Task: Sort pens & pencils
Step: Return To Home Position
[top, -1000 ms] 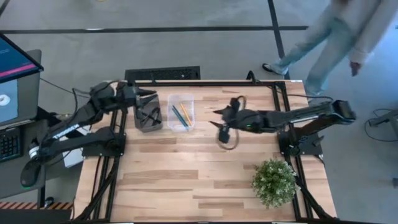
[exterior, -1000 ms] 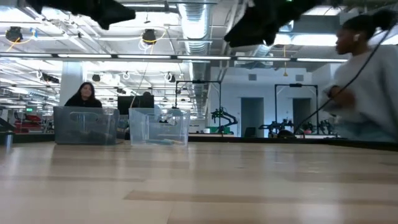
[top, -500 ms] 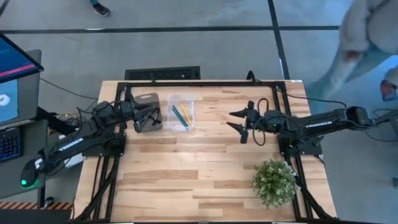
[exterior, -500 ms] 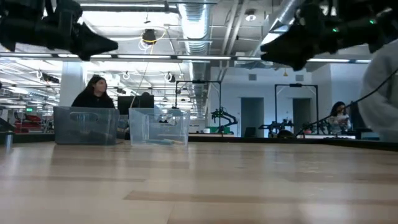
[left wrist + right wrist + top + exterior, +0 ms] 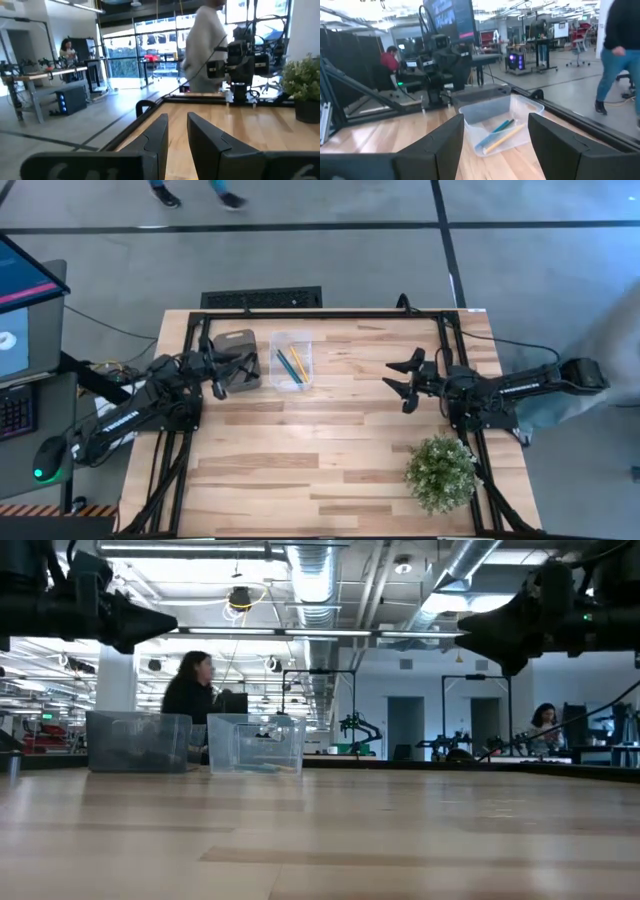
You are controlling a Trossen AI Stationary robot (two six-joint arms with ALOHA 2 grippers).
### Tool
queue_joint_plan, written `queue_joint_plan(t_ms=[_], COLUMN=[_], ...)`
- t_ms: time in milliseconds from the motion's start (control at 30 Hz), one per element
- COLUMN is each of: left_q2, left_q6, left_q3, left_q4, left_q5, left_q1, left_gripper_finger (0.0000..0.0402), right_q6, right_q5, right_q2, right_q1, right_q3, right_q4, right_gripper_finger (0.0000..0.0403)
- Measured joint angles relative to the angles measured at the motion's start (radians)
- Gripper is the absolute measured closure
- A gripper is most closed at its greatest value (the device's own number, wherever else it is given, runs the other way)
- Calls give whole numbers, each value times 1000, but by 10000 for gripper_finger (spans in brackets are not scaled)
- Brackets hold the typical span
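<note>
L claw (image 5: 177,125) ajar nr black bin (image 5: 240,345), R claw (image 5: 395,378) wide

Tabletop (image 5: 320,430): pale wood, plank stripes, lighter & darker tan. Frame (image 5: 330,313) round it blk. Dark bin (image 5: 237,360): dk grey to blk. Clear bin (image 5: 291,360): see-thru, no tint. Inside it, blue pencil (image 5: 285,364) & yellow pencil (image 5: 297,361). Left arm (image 5: 130,410) & right arm (image 5: 500,385) blk. Plant (image 5: 441,472) green. Floor (image 5: 350,260) grey w/ blk lines. Monitor (image 5: 25,280): dk blue, pink band.
</note>
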Motion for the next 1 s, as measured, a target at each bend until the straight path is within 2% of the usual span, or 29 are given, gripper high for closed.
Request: queue_joint_plan(t_ms=[467, 833, 1000], left_q2=[5, 5, 5], left_q6=[-23, -24, -101], left_q3=[-36, -37, -38], left_q4=[-21, -29, -29], left_q5=[-22, -35, -34], left_q1=[0, 0, 0], left_gripper_finger=[338, 338, 338], right_q6=[-2, -7, 18], right_q5=[3, 2, 2], right_q2=[-18, -17, -17], right_q1=[-1, 0, 0], right_q3=[0, 0, -1], right_q4=[-14, -191, -175], right_gripper_finger=[159, 159, 159])
